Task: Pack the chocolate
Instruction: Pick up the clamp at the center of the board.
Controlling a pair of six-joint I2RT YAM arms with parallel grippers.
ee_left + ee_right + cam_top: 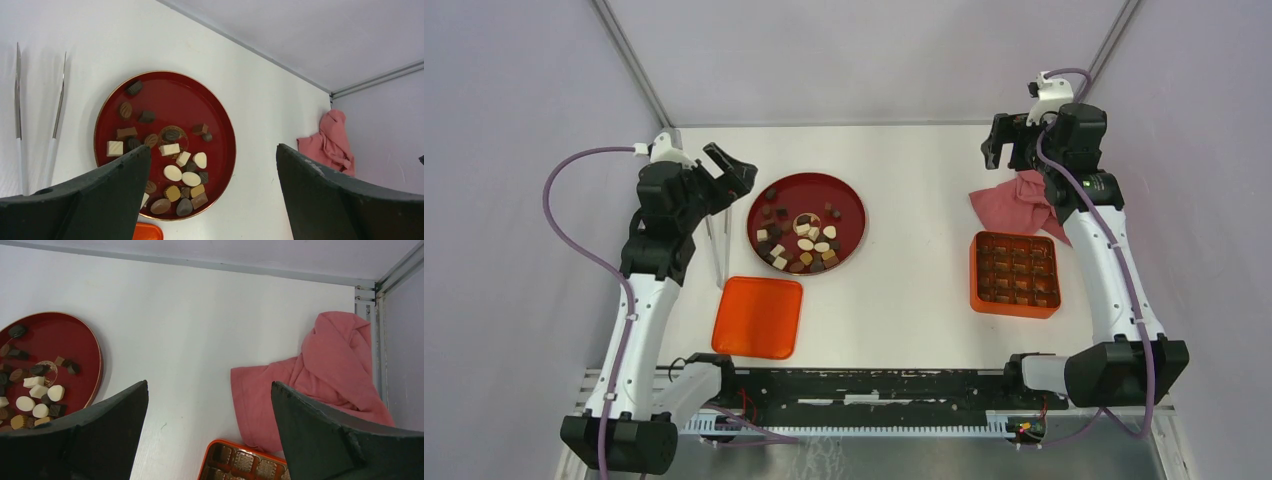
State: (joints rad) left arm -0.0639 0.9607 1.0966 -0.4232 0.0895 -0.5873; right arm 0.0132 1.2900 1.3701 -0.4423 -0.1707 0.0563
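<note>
Left pincer [212, 150]: jaws wide apart, holding nothing, hovering above the bench [904, 200].
Right pincer [209, 383]: jaws likewise apart and empty, hanging high over the far right of the bench.
Chocolate [172, 173]: many small pieces, dark, tan and cream, lying loose on the red plate [165, 97]. They sit ahead of and below the left pincer, and off to the left of the right pincer.
Orange box [1014, 309]: just behind and below the right pincer, towards that arm's base. Its grid looks brownish, and we cannot tell whether any cell is filled.
Orange lid [758, 317]: flat on the bench, behind and below the left pincer.
Tongs [56, 105]: left of the left pincer, beside the plate.
Pink cloth [320, 370]: crumpled ahead of the right pincer, to its right, next to the box.
Progress: we judge packing has not begun; every piece we can make out is on the plate.
Handling: we expect each piece to be light, rigid, smooth and easily marked or cracked by a hard squeeze.
Where to hold: we would take one piece across its flat sides, starting with the loners at the plate's far side, since the crowded cluster leaves little room for a jaw.
Risk: rounded ovals may squirt out, and neighbours may get nudged.
</note>
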